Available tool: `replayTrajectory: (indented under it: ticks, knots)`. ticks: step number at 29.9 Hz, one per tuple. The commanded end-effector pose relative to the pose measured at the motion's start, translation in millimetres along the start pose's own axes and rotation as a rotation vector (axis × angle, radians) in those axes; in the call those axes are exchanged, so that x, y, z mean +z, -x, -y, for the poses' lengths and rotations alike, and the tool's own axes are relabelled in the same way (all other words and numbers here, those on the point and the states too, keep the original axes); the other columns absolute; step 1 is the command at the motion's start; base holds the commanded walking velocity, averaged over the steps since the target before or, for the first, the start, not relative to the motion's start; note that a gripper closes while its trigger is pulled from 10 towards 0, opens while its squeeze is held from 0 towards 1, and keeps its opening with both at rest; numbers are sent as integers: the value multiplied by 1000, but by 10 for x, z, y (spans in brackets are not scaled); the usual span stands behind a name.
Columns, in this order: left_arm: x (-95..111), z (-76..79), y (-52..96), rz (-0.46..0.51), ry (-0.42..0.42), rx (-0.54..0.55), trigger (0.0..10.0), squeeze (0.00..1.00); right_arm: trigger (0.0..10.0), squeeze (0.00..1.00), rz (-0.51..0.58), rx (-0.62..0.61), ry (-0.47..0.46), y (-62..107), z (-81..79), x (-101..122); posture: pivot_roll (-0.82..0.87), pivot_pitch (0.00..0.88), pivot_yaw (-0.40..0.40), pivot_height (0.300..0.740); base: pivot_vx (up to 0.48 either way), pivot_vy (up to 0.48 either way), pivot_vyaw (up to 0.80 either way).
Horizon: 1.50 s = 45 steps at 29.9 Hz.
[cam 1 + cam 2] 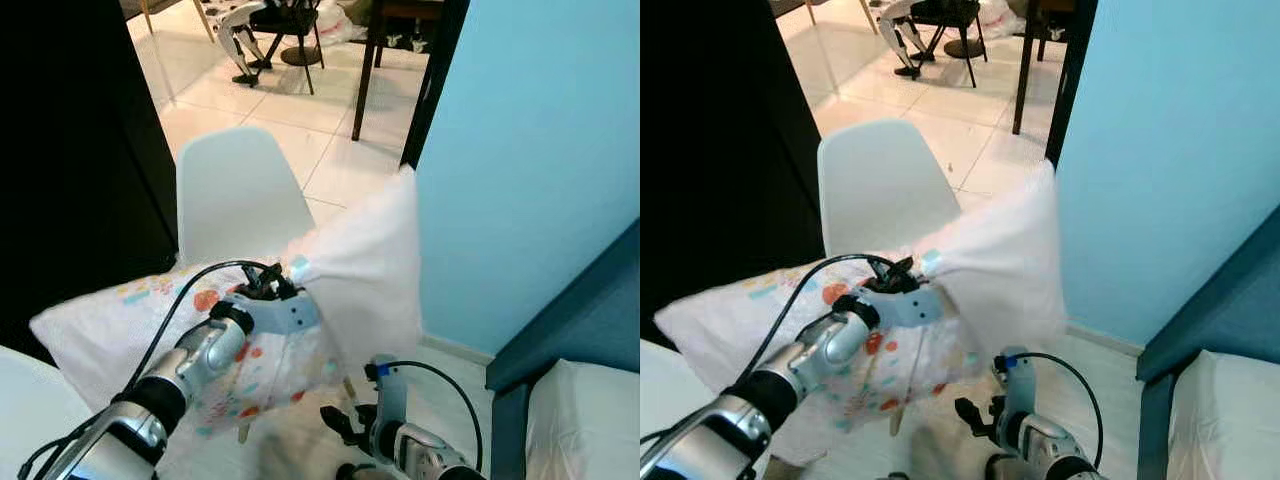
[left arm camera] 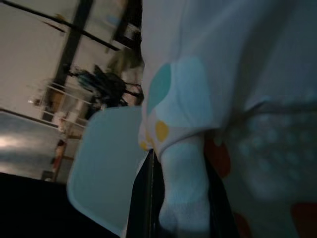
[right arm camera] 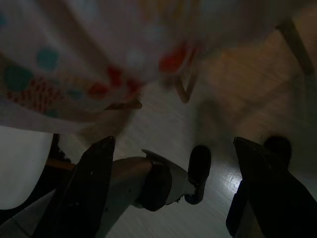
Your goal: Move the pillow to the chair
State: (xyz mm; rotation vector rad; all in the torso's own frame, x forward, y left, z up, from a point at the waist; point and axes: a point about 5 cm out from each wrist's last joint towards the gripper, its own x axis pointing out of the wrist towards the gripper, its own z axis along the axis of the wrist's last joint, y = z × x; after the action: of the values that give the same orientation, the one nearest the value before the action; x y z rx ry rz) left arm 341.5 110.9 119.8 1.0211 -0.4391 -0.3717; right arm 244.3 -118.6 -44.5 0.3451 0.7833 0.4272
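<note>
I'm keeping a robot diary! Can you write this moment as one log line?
step: carrying pillow to chair | left gripper: shut on pillow, held above chair | right gripper: open, low, idle

No writing, label, brand or number can be read anywhere; the pillow [image 1: 200, 330] carries coloured dots and shapes, no letters.

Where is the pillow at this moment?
The pillow hangs in the air, pinched by the left gripper, just in front of the white chair and left of the blue wall.
</note>
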Motion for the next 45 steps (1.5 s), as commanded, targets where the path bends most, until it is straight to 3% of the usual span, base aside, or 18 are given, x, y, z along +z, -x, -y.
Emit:
replayTrajectory:
  ticks: [1, 3, 5, 10, 11, 19, 21, 23, 24, 25, 26, 28, 34, 37, 41, 43, 44, 45]
  knots:
    - [230, -396, -182, 147, 6, 136, 10000, 0, 10000, 0, -4, -7, -31, 1, -2, -36, -75, 171, 0, 640, 0, 0, 0]
    - [283, -505, -218, 179, -3, 163, 10000, 0, 10000, 0, -3, -5, -32, 0, -4, -34, -75, 169, 0, 635, 0, 0, 0]
    - [486, -879, -328, 290, -51, 227, 10000, 0, 10000, 0, -8, 1, -30, -4, -14, -36, -70, 171, 1, 620, 0, 0, 0]
    - [605, -1090, -383, 360, -96, 233, 10000, 0, 10000, 0, -7, 1, -32, -11, -24, -33, -69, 173, 4, 605, 0, 0, 0]
    - [651, -1196, -414, 392, -145, 222, 10000, 0, 10000, 0, 0, -1, -37, -15, -29, -27, -67, 175, 8, 595, 0, 0, 0]
    - [579, -1377, -464, 376, -380, 203, 10000, 0, 10000, 0, 39, -18, -61, -11, -15, 4, -73, 188, 16, 585, 0, 0, 0]
    - [553, -1280, -464, 363, -375, 171, 10000, 0, 10000, 0, 38, -20, -63, -6, -7, -6, -79, 190, 22, 585, 0, 0, 0]
    - [495, -987, -433, 335, -306, 95, 10000, 0, 10000, 0, 37, -24, -68, 5, 7, -25, -87, 193, 25, 585, 0, 0, 0]
    - [495, -987, -433, 335, -306, 95, 10000, 0, 10000, 0, 37, -24, -68, 5, 7, -25, -87, 193, 25, 585, 0, 0, 0]
    - [458, -826, -405, 316, -270, 52, 10000, 0, 10000, 0, 38, -26, -74, 11, 15, -34, -89, 195, 25, 585, 0, 0, 0]
    - [378, -511, -331, 267, -191, -16, 10000, 0, 10000, 0, 38, -30, -80, 24, 33, -51, -91, 199, 23, 585, 0, 0, 0]
    - [322, -273, -265, 227, -142, -86, 10000, 0, 10000, 0, 32, -31, -78, 36, 48, -68, -90, 205, 18, 585, 0, 0, 0]
    - [205, -126, -205, 155, -41, -146, 10000, 0, 10000, 0, 26, -33, -74, 43, 57, -84, -85, 215, 13, 585, 0, 0, 0]
    - [157, -246, -237, 141, -57, -128, 10000, 0, 10000, 0, 27, -30, -73, 39, 48, -83, -83, 221, 15, 585, 0, 0, 0]
    - [140, -573, -339, 139, -77, -51, 10000, 0, 10000, 0, 24, -27, -74, 40, 42, -102, -82, 222, 14, 585, 0, 0, 0]
    - [162, -856, -411, 151, -115, 16, 10000, 0, 10000, 0, 21, -26, -75, 42, 39, -120, -82, 226, 12, 585, 0, 0, 0]
    - [162, -856, -411, 151, -115, 16, 10000, 0, 10000, 0, 21, -26, -75, 42, 39, -120, -82, 226, 12, 585, 0, 0, 0]
    - [182, -1072, -456, 158, -155, 67, 10000, 0, 10000, 0, 19, -27, -75, 43, 39, -127, -82, 227, 11, 585, 0, 0, 0]
